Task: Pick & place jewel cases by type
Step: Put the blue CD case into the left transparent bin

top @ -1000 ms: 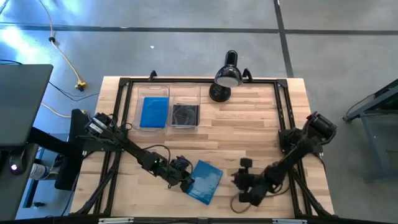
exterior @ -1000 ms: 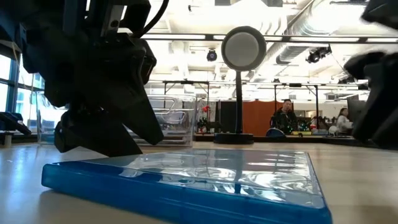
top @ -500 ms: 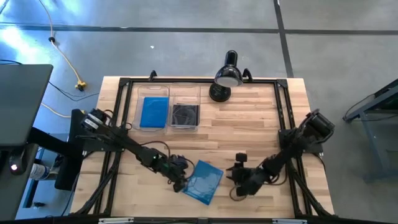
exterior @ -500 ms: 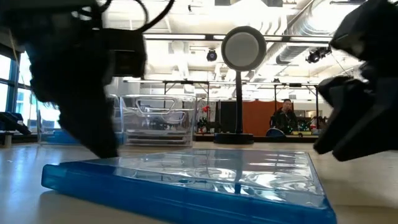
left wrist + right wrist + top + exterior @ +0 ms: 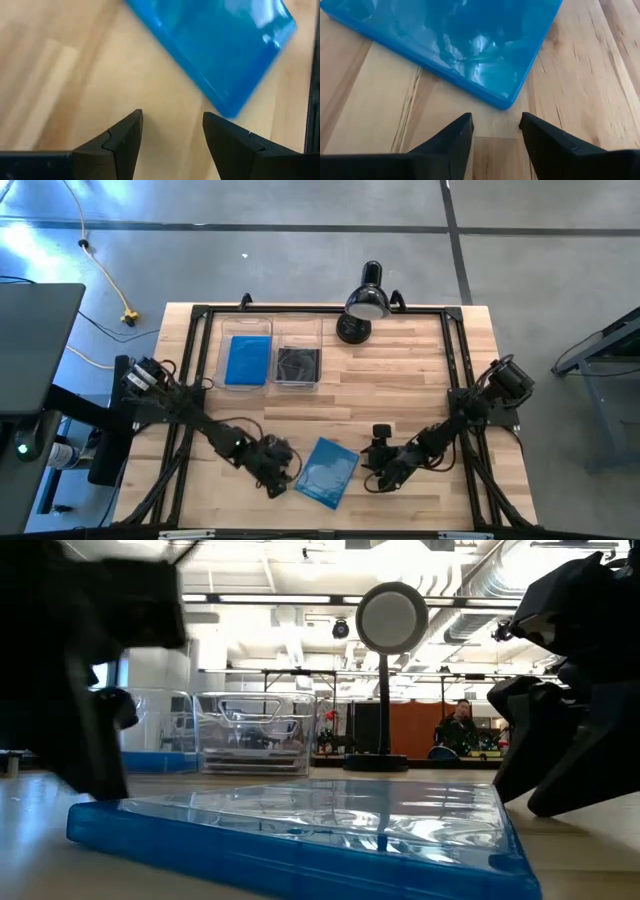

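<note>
One translucent blue jewel case [image 5: 328, 472] lies flat on the wooden table near its front edge, also seen in the low view [image 5: 300, 830]. My left gripper [image 5: 172, 120] stands open just left of it [image 5: 280, 477], with bare table between its fingers and the case's corner [image 5: 232, 107] a little ahead. My right gripper [image 5: 496, 120] stands open just right of the case [image 5: 377, 477], its fingertips close to a case corner [image 5: 504, 102] without touching it. Another blue jewel case [image 5: 248, 360] and a dark one [image 5: 297, 364] lie in two clear bins at the far left.
The two clear bins [image 5: 272, 330] stand side by side at the far left. A black desk lamp [image 5: 363, 304] stands at the far edge's middle. A black frame [image 5: 455, 360] runs along the table's edges. Bare wood lies between the bins and the blue case.
My left gripper has drawn back from the blue case toward the table's left edge, risen a little and rolled. My right gripper has come down and moved toward the case from the right. The case has stayed flat in place.
</note>
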